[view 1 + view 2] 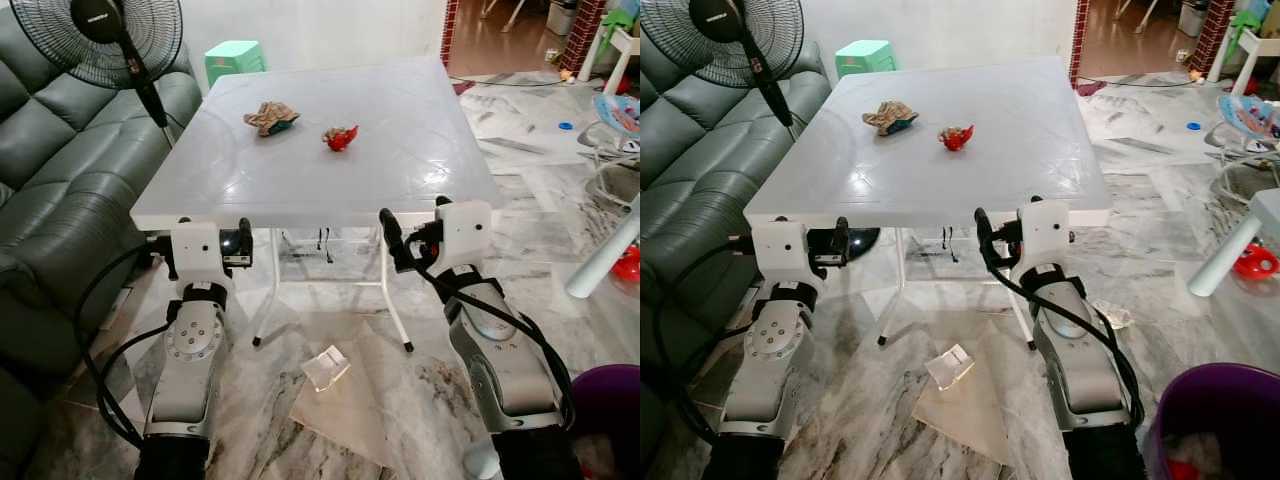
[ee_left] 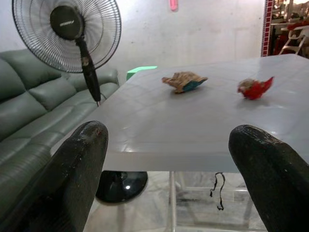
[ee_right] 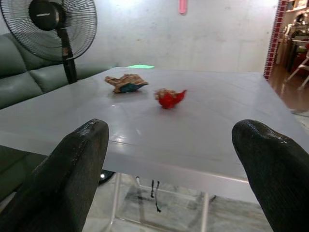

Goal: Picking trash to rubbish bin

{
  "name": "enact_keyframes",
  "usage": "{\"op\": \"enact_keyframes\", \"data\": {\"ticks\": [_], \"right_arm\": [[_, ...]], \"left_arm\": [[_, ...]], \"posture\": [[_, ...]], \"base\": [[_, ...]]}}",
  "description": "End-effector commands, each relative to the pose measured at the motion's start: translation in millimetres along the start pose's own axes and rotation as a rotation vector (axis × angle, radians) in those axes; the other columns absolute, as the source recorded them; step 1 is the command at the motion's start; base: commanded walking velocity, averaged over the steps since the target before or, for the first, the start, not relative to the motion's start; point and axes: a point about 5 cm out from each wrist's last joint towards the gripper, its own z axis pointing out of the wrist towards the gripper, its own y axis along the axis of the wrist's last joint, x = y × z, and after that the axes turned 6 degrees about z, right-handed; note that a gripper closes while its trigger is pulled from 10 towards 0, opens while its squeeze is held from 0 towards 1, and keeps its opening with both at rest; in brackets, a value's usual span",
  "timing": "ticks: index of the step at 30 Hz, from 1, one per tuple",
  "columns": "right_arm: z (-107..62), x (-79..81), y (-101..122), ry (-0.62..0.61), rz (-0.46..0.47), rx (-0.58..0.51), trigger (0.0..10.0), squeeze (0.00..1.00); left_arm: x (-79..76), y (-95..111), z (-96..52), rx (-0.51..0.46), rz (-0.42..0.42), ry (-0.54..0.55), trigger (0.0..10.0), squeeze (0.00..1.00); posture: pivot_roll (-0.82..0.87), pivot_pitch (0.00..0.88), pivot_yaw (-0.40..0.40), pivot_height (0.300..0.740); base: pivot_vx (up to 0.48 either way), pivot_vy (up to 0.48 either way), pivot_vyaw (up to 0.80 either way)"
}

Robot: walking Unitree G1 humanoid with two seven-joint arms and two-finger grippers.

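Note:
Two pieces of trash lie on the white plastic table (image 1: 400, 170): a crumpled brown and teal wrapper (image 1: 270, 117) and, to its right, a crumpled red wrapper (image 1: 340, 137). Both arms are raised to the table's near edge, well short of the trash. My left gripper (image 2: 170, 131) is open, its fingers (image 2: 84, 159) spread wide with nothing between them. My right gripper (image 3: 171, 126) is open and empty too, and looks across the tabletop at the red wrapper (image 3: 169, 98). The purple rubbish bin (image 1: 1215, 425) stands on the floor at my lower right with some trash inside.
A standing fan (image 1: 110, 40) and a grey-green sofa (image 1: 60, 150) line the left side. A green stool (image 1: 235, 58) sits behind the table. A small shiny scrap (image 1: 326, 367) lies on the marble floor under the table's front. A white slanted leg (image 1: 605, 255) is at the right.

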Motion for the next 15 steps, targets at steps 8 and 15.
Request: {"op": "enact_keyframes", "data": {"ticks": [8,15], "right_arm": [[4.2,4.3,2.9,0.01,0.0,-0.013,10.0,0.02],[4.5,3.7,2.2,-0.001,-0.006,-0.016,10.0,0.02]], "left_arm": [[5.2,4.4,1.4,-0.015,0.01,0.003,10.0,0.0],[4.5,3.9,1.5,-0.012,0.02,-0.002,10.0,0.0]], "posture": [[-0.06,0.0,0.068,0.74],[-0.06,0.0,0.069,0.74]], "base": [[0.0,0.48,0.0],[0.0,0.461,0.0]]}}
